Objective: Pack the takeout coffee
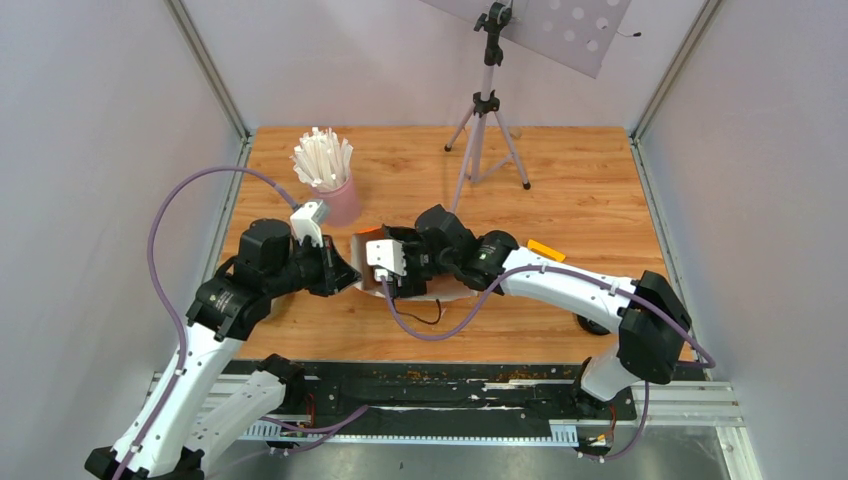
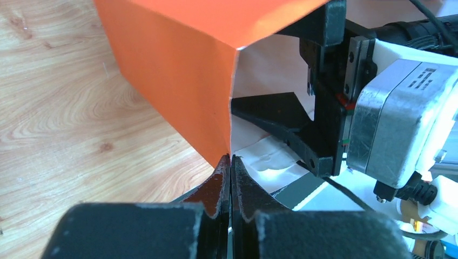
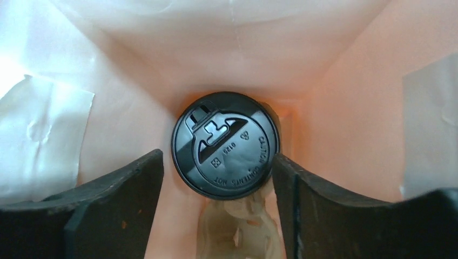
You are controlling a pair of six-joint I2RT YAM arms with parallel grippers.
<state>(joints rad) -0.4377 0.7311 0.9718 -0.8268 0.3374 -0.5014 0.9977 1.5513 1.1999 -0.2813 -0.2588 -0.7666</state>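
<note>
Orange bag walls hem the right gripper on both sides. Takeout coffee fills most of the gap between its spread fingers; slim clearance left, right side possibly touching.

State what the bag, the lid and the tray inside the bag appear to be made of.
The bag looks like paper: matte orange outside, white inside, with sharp folded creases. The lid looks like black plastic: slightly glossy, with moulded raised lettering and a sip tab. The tray is probably moulded pulp: dull beige, rough and lumpy, though only part of it shows.
</note>
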